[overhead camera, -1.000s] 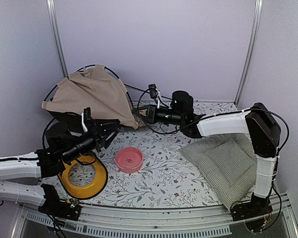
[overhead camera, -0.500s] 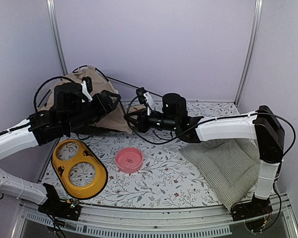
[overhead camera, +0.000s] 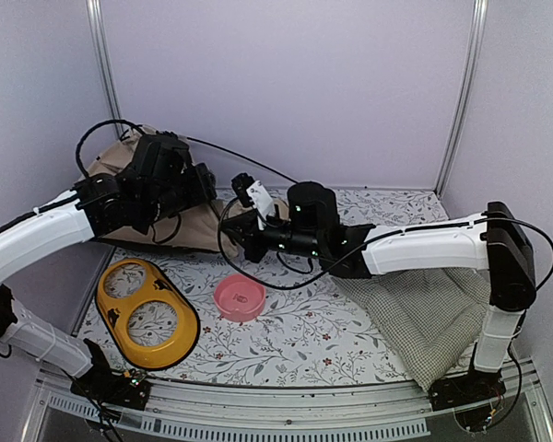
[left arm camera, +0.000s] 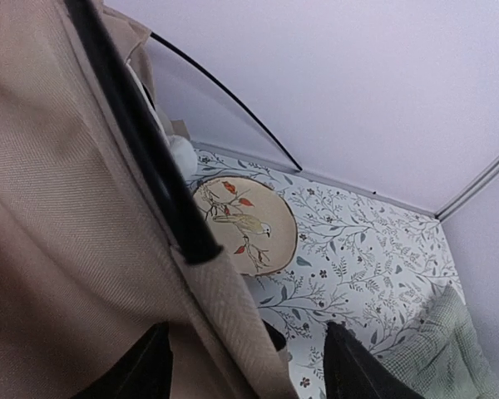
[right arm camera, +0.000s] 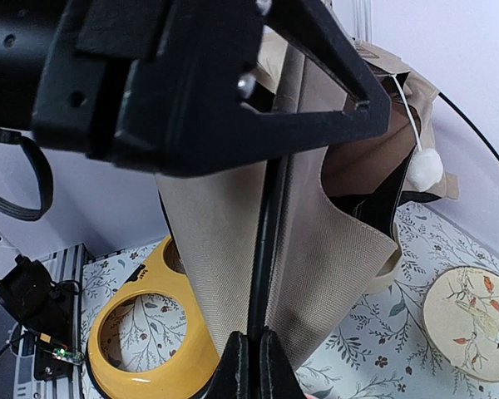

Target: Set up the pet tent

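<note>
The beige pet tent [overhead camera: 198,228] lies slumped at the back left, and its thin black poles arc above it. My left gripper [overhead camera: 203,180] is up against the tent's upper part. In the left wrist view it [left arm camera: 245,374] is open, with the edge of the beige fabric [left arm camera: 58,249] and a black pole [left arm camera: 141,150] between its fingers. My right gripper [overhead camera: 232,232] reaches left to the tent's front. In the right wrist view it [right arm camera: 254,353] is shut on a black pole [right arm camera: 266,249] sheathed in beige fabric. The white pompom [right arm camera: 424,170] dangles beside the black lining.
A pink bowl [overhead camera: 240,296] sits mid-table. A yellow two-hole bowl holder [overhead camera: 147,313] lies front left. The green-checked cushion [overhead camera: 433,313] lies on the right under the right arm. A round bird-print mat [left arm camera: 245,224] lies on the floral cloth behind the tent.
My left arm has moved back from above the yellow holder to the tent's top. My right gripper has moved left and forward, taking the tent's front pole along.
</note>
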Robot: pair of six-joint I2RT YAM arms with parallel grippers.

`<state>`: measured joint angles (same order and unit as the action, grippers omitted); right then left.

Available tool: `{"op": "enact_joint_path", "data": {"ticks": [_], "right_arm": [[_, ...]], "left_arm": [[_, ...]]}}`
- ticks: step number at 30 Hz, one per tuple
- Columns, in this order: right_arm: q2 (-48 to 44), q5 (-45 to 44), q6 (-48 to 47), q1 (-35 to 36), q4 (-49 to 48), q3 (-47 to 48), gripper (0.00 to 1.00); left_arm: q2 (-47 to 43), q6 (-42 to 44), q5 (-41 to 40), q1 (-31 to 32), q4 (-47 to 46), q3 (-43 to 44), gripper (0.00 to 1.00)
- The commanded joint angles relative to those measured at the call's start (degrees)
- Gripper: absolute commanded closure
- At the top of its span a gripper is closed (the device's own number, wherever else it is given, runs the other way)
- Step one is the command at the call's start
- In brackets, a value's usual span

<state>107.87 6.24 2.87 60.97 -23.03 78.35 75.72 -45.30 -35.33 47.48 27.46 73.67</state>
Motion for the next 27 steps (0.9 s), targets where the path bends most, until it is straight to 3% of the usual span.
{"op": "enact_joint_path", "data": {"ticks": [1,4,6,8,14,16,18,22,27], "right_arm": [[-4.3,-2.0,-6.2,1.5,-1.4,1.4,1.0],[-6.0,-2.0,-6.9,1.7,-1.3,0.8,1.0],[-7.4,-1.7,-7.0,1.7,-1.1,0.2,1.0],[-8.8,-1.4,-7.1,1.7,-0.6,-0.1,1.0],[-12.0,0.7,-6.7,1.7,0.8,-0.5,1.0],[-13.0,1.0,-6.4,1.7,1.5,-0.5,0.94],[-14.0,1.3,-6.3,1.7,2.5,-0.5,0.85],[-16.4,1.3,-6.4,1.7,5.3,-0.7,0.52],[-21.7,0.7,-6.7,0.7,8.5,-3.1,0.22]], "left_arm": [[0.2,3.3,-4.1,-0.6,0.8,1.4,0.45],[0.9,5.0,-4.0,-0.5,-0.1,3.0,0.66],[0.9,6.4,-4.2,0.1,-0.9,4.0,0.9],[1.0,7.8,-4.5,1.0,-1.4,5.5,1.0],[2.0,13.4,-6.2,4.6,-3.5,9.9,1.0],[2.1,15.5,-5.6,5.6,-5.1,10.9,1.0],[1.8,18.2,-3.8,6.3,-7.7,11.1,1.0],[0.7,23.8,2.0,6.3,-13.4,10.3,1.0],[-1.8,29.8,9.8,5.1,-18.4,7.6,1.0]]}}
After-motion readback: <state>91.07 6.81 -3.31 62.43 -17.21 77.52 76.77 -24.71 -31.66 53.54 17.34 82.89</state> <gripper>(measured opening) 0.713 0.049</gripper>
